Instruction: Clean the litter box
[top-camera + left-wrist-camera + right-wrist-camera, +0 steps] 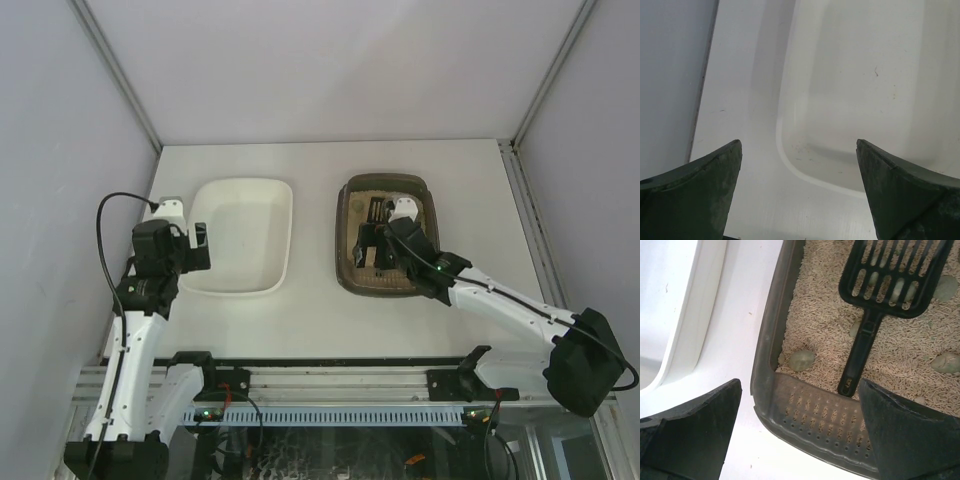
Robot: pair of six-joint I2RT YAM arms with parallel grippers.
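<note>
The litter box [342, 235] lay on the table [310, 320] right of centre, filled with pale granules. The right gripper [800, 385] hovered over its near left corner with jaws spread wide and nothing between them. The left gripper [799, 145] was likewise fully spread and empty, positioned above the near left corner of the white tray [240, 235].

Hazards from this position:
- The scoop [862, 340] lay flat on the granules, handle pointing near. The handle sat right of the midline between the right gripper's jaws, close to the right finger. A straight descent would probably catch it off-centre, or push it into the litter.
- The box's perforated step [825, 412] and left wall lay beneath the left finger. Contact there could shift or tip the box.
- The handle was slim and appeared to lie directly on the litter. Fingers closing low would probably dig in and throw granules onto the table.
- A grip near the handle's end would likely let the slotted head sag and spill its load.

Surroundings: a grey-green clump [801, 360] rested in the near left corner, beside the handle's end. More lay under and right of the scoop head. The white tray held nothing and stood left of the box, with bare table between them. The box wall was the only obstruction on that route.
</note>
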